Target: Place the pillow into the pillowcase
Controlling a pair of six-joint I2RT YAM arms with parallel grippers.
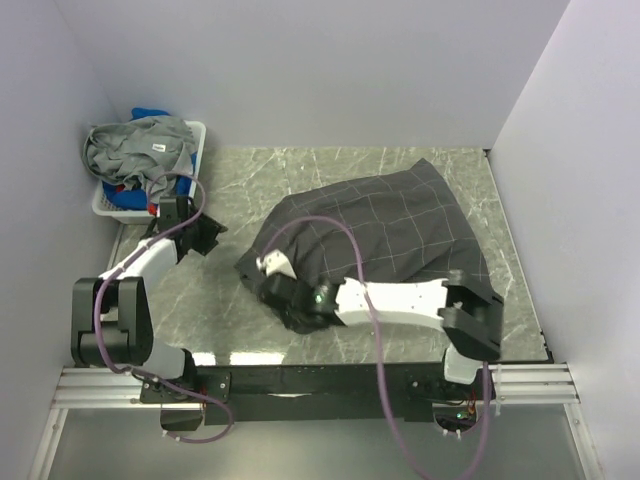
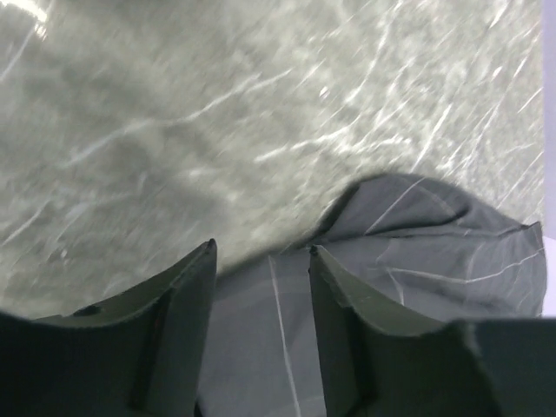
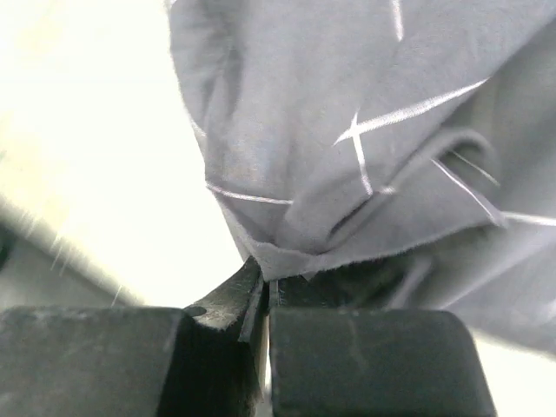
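Observation:
The dark grid-patterned pillowcase (image 1: pixel 380 225) lies bunched on the middle and right of the table. No pillow shows at its near-left opening. My right gripper (image 1: pixel 272 288) is at that opening. In the right wrist view it (image 3: pixel 265 280) is shut on the pillowcase (image 3: pixel 347 156) hem, with the brightly lit table to the left. My left gripper (image 1: pixel 208 237) stands apart to the left, open. In the left wrist view nothing sits between its fingers (image 2: pixel 261 248); the pillowcase (image 2: pixel 434 252) lies beyond them.
A white basket (image 1: pixel 200 135) heaped with grey and blue clothes (image 1: pixel 135 150) stands at the back left, just behind the left gripper. White walls close in the marble table (image 1: pixel 330 165) at the back and both sides.

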